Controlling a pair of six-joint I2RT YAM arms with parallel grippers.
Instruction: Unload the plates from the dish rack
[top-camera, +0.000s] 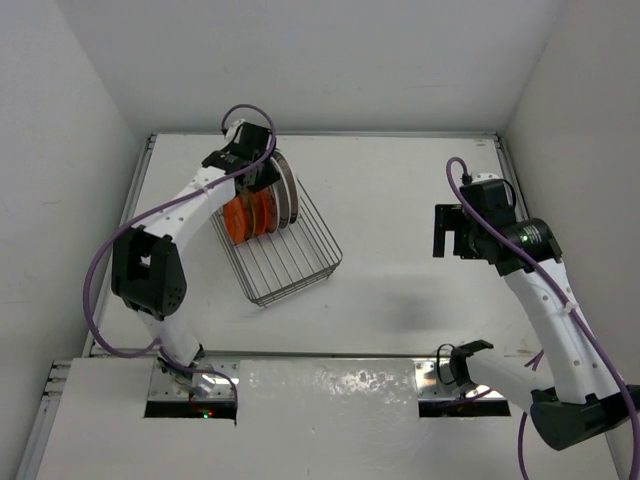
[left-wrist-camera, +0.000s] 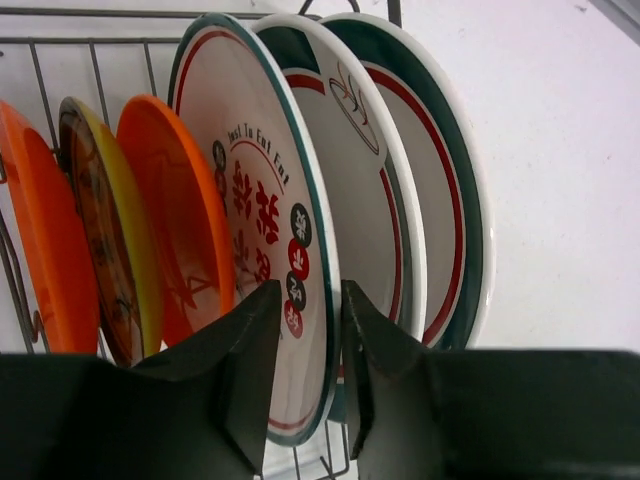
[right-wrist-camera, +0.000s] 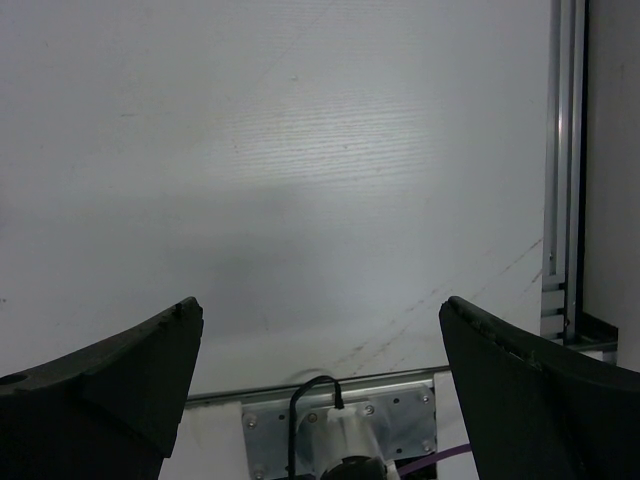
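The dish rack (top-camera: 300, 255) stands at the back left with plates upright in it. In the left wrist view, from left, are orange plates (left-wrist-camera: 175, 215), a white plate with red marks (left-wrist-camera: 250, 130) and two more white plates with teal-and-red bands (left-wrist-camera: 440, 200). My left gripper (left-wrist-camera: 310, 300) is over the rack's far end (top-camera: 262, 172), its jaws closing on the near rim of the white plate with red marks, which still stands in the rack. My right gripper (right-wrist-camera: 320, 330) is wide open and empty, held above the table at the right (top-camera: 440, 232).
A yellow-rimmed patterned plate (left-wrist-camera: 105, 240) stands between the orange ones. The rack's wire wall (left-wrist-camera: 90, 60) runs behind the plates. White walls enclose the table on the left, back and right. A metal rail (right-wrist-camera: 560, 200) runs along the table's right edge.
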